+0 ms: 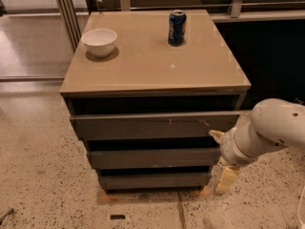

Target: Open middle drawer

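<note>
Hand (221, 159) spread open at right end of middle drawer (152, 157) — plain dark grey-brown, handleless front.

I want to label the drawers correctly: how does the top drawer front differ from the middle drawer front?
The top drawer front is wider and bears pale scratch marks; the middle drawer front is narrower and unscratched. Both are dark grey-brown, flat and handleless. The hand is beside the middle drawer front's right end in the picture.

Cabinet top (152, 66): white bowl (99, 41), blue can (177, 27); pincer (222, 158) at right side
</note>
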Motion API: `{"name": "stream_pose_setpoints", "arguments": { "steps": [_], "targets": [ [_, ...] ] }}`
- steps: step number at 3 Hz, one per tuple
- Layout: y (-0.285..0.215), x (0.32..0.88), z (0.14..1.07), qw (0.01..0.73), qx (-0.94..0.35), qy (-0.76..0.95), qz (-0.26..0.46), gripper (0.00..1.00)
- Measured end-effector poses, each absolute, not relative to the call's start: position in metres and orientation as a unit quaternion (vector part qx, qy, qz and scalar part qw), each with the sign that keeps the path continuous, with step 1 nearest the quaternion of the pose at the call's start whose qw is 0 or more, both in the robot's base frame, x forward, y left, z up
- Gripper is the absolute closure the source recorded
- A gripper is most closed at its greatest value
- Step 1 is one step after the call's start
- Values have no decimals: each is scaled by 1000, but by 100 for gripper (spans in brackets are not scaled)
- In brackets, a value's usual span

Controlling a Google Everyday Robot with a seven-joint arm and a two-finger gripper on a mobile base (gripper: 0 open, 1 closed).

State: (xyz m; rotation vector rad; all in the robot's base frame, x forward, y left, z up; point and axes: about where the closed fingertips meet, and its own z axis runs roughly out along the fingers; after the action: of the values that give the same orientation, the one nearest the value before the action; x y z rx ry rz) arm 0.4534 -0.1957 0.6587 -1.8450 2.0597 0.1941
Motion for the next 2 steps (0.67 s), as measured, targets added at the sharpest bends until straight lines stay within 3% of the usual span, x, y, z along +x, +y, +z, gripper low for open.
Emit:
{"name": "stream_pose_setpoints", "arguments": {
  "steps": [2],
  "targets": [
    [-162, 474, 552, 189, -679, 700, 109, 0]
  ]
}}
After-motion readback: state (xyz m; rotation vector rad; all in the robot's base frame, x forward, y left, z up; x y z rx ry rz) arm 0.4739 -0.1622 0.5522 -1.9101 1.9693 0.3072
